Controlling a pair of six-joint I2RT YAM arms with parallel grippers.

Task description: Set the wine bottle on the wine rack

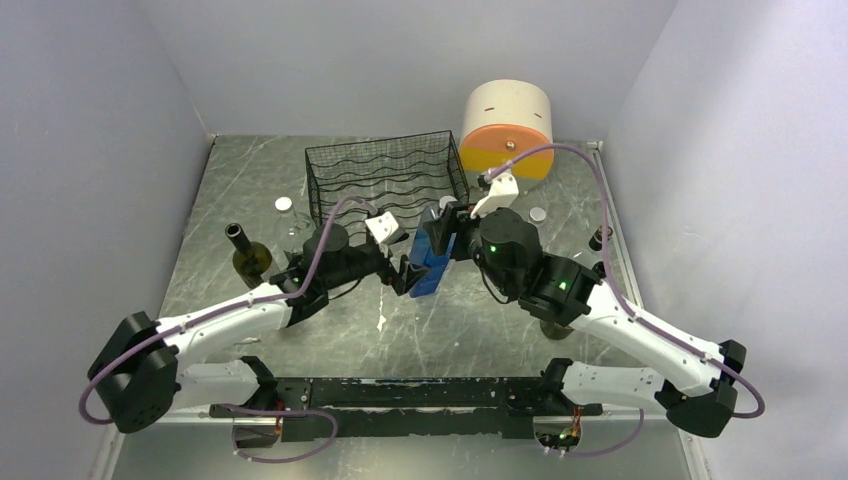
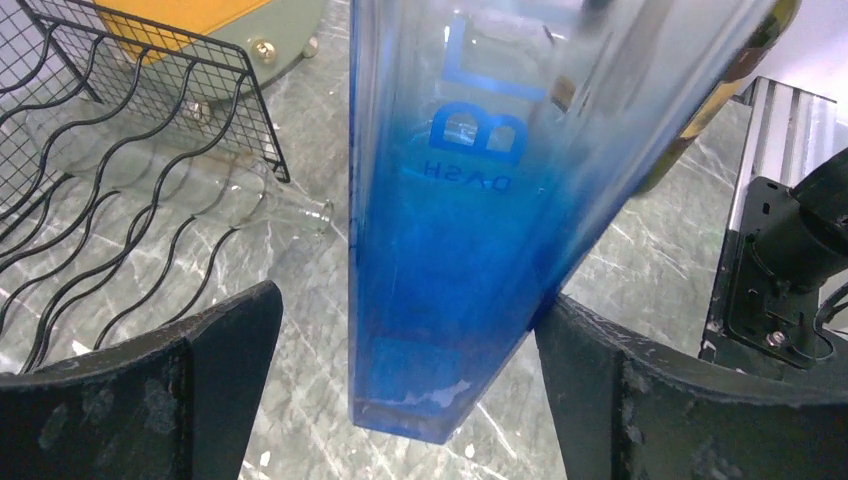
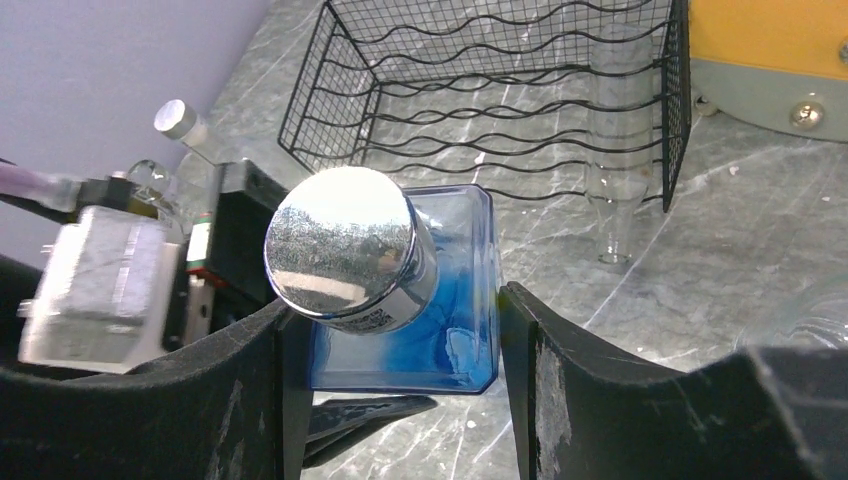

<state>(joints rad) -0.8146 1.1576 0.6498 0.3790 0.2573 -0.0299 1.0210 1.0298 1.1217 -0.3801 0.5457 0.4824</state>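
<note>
Firmly, the right tool point(image 3: 395, 300) clamps the blue bottle point(image 3: 462, 255); the left tool point(image 2: 408, 300) gapes around its base.

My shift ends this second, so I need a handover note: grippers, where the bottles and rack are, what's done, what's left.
Grippers: the right gripper is shut on the blue bottle just below its silver cap. The left gripper is open, with a finger on either side of the bottle's base.
Things: the blue bottle is tilted between the arms, in front of the wine rack, not in it. A clear bottle lies in the rack's right side. A dark green bottle stands left of the rack.
Done: blue bottle picked up.
Left: lay it in a free slot and release.
</note>
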